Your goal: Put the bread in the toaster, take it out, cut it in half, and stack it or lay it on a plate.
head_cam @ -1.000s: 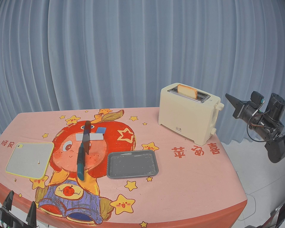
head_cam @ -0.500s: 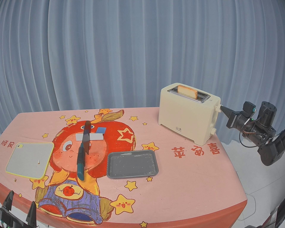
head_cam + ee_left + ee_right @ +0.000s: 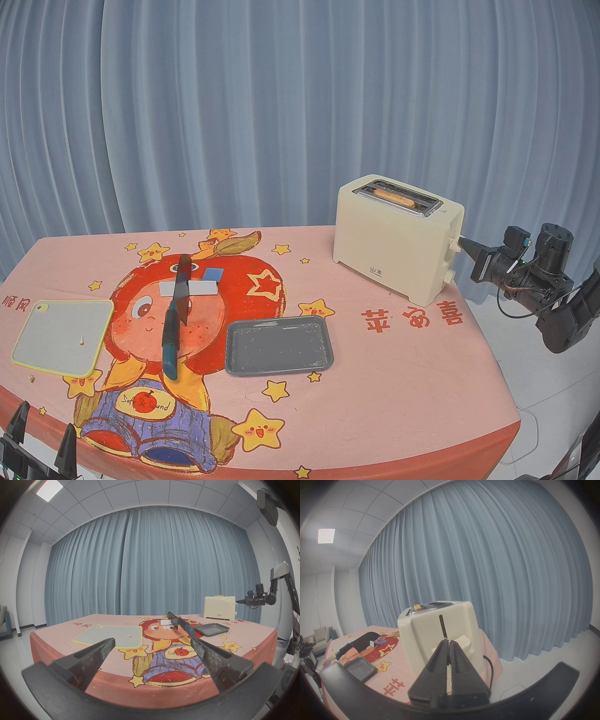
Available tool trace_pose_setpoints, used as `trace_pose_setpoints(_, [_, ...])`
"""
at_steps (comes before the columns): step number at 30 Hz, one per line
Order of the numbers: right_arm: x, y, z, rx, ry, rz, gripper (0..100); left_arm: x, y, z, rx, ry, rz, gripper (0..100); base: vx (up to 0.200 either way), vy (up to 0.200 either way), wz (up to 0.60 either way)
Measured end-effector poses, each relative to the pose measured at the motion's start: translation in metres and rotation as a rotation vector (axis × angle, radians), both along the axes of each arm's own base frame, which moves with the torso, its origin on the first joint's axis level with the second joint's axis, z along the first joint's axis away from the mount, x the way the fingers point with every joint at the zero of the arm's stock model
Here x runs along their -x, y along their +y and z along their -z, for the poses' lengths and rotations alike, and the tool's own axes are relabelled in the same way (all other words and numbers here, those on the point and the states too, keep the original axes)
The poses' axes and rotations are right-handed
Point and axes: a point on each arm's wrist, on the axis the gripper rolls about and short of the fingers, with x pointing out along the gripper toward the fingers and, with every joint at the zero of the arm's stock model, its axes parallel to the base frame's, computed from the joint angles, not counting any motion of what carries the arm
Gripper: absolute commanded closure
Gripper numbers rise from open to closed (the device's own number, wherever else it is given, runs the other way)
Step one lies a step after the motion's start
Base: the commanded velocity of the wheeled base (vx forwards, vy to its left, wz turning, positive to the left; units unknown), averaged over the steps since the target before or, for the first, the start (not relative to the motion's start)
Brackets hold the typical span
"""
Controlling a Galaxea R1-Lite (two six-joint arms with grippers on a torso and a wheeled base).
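**At the bench's far right corner: bread down in toaster**

Right gripper [image 3: 465, 242] is pinched closed, tips at the lever [image 3: 463, 642] on the end of the toaster [image 3: 397, 240], pushing the bread [image 3: 394, 197] down to toast, I'd guess. Left gripper [image 3: 42, 431] hangs wide off the near left corner. Right wrist view shows the lever; head view shows the sunken bread.

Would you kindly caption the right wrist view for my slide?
Right gripper, jaws shut, at the lever; bread sits low in the toaster.
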Motion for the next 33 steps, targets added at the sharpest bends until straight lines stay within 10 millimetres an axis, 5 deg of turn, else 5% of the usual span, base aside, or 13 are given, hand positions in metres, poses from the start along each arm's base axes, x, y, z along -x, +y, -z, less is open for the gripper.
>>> trace_pose_setpoints(22, [-0.005, 0.001, 0.023, 0.022, 0.063, 0.001, 100, 0.000, 0.000, 0.000, 0.000, 0.000, 0.000, 0, 0.000, 0.000, 0.00])
trace_pose_setpoints(33, [0.002, 0.001, -0.001, 0.007, -0.005, 0.000, 100, 0.000, 0.000, 0.000, 0.001, 0.000, 0.001, 0, 0.000, 0.000, 0.00])
